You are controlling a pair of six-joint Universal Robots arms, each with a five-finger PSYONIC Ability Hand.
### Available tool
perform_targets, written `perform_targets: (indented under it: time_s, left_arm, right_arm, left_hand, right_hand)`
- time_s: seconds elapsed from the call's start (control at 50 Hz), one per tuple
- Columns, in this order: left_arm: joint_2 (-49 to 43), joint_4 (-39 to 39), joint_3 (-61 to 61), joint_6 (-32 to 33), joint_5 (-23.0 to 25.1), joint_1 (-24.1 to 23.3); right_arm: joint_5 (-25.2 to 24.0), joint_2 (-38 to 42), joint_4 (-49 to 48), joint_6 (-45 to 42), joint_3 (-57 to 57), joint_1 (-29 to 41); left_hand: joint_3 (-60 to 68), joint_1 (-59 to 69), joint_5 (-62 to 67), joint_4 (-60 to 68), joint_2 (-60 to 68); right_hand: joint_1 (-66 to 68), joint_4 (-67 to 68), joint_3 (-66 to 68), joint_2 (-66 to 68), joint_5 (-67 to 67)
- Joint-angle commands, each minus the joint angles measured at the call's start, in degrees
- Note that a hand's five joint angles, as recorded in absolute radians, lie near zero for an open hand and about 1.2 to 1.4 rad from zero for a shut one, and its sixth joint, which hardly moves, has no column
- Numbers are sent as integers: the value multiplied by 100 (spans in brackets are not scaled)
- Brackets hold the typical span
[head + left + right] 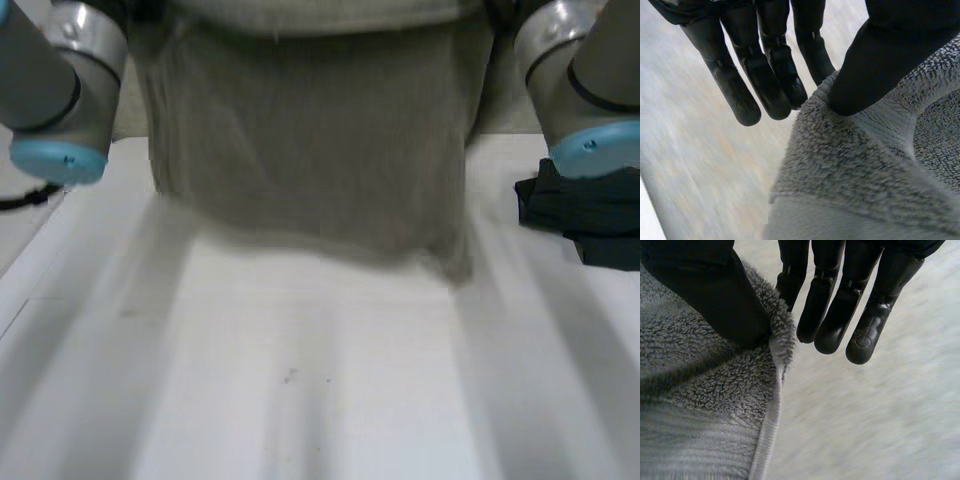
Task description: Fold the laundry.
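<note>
Hanging spread between the two arms, a grey terry towel (310, 150) faces me like a curtain, its lower edge over the far part of the white table (320, 400); whether that edge touches the top I cannot tell. The left robot hand (885, 55) is clamped on one upper corner, the thumb pressing the pile against a finger behind the cloth while the other fingers (765, 80) lie straight just beside the edge. The right robot hand (705, 300) grips the opposite upper corner the same way, thumb on the hemmed edge and straight fingers (840, 310) alongside it. A dark crumpled cloth (580, 215) lies on the table beneath the right arm (590, 80), apart from the towel.
</note>
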Motion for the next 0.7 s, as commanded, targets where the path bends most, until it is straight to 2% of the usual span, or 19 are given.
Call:
perform_targets:
  time_s: [0.02, 0.14, 0.32, 0.4, 0.48, 0.5, 0.52, 0.54, 0.56, 0.58, 0.6, 0.68, 0.7]
  left_arm:
    - [303, 414, -412, -33, -157, -247]
    - [795, 502, -2169, -33, -17, -256]
    - [1182, 440, -4428, 20, -8, -203]
    - [1227, 458, -5299, 28, 53, -212]
    - [1314, 475, -5862, 20, 308, -221]
    - [1341, 484, -5985, 28, 395, -212]
    - [1341, 484, -6029, 28, 440, -212]
    - [1350, 484, -6065, 28, 458, -212]
    - [1350, 484, -6091, 28, 475, -203]
    - [1350, 484, -6109, 28, 475, -194]
    - [1350, 484, -6118, 28, 475, -177]
    - [1402, 467, -6118, 20, 502, -45]
    - [1446, 458, -6118, 20, 502, -19]
  right_arm:
    - [97, -338, -114, -7, 290, 228]
    - [-44, -707, 712, -33, 1264, 387]
    - [-88, -1253, 1802, -586, 4109, 405]
    - [-158, -1279, 2022, -579, 5165, 483]
    - [-342, -1288, 1752, -404, 5721, 545]
    - [-378, -1288, 1620, -316, 5775, 554]
    - [-404, -1297, 1471, -202, 5836, 537]
    - [-439, -1306, 1321, -79, 5880, 528]
    - [-466, -1384, 1050, 201, 5959, 484]
    - [-474, -1463, 925, 343, 6012, 466]
    - [-492, -1568, 802, 484, 6073, 449]
    - [-597, -2105, 301, 1248, 6425, 256]
    - [-685, -2271, 170, 1545, 6573, 20]
  left_hand:
    - [1164, 1482, 1387, 1110, 1131]
    - [1164, 1482, 1387, 1110, 1131]
    - [1164, 1482, 1387, 1110, 1131]
    - [1164, 1482, 1387, 1110, 1131]
    - [1164, 1482, 1387, 1110, 1131]
    - [1164, 1482, 1387, 1110, 1131]
    - [1164, 1482, 1387, 1110, 1131]
    - [1164, 1482, 1387, 1110, 1131]
    - [1164, 1482, 1387, 1110, 1131]
    - [1164, 1482, 1387, 1110, 1131]
    - [1164, 1482, 1387, 1110, 1131]
    - [1164, 1482, 1387, 1110, 1131]
    - [1164, 1482, 1387, 1110, 1131]
  right_hand:
    - [2351, 1192, 1236, 1292, 1315]
    - [2351, 1192, 1236, 1292, 1315]
    - [2351, 1192, 1236, 1292, 1315]
    - [2351, 1192, 1236, 1292, 1315]
    - [2351, 1192, 1236, 1292, 1315]
    - [1991, 832, 875, 932, 954]
    - [971, -187, -144, -88, -65]
    - [-205, -1363, -1320, -1264, -1241]
    - [-2448, -3607, -3563, -3507, -3484]
    - [-3320, -4478, -4435, -4379, -4356]
    - [-3811, -4970, -4927, -4870, -4848]
    - [-4253, -5412, -5368, -5312, -5289]
    - [-4387, -5546, -5502, -5446, -5423]
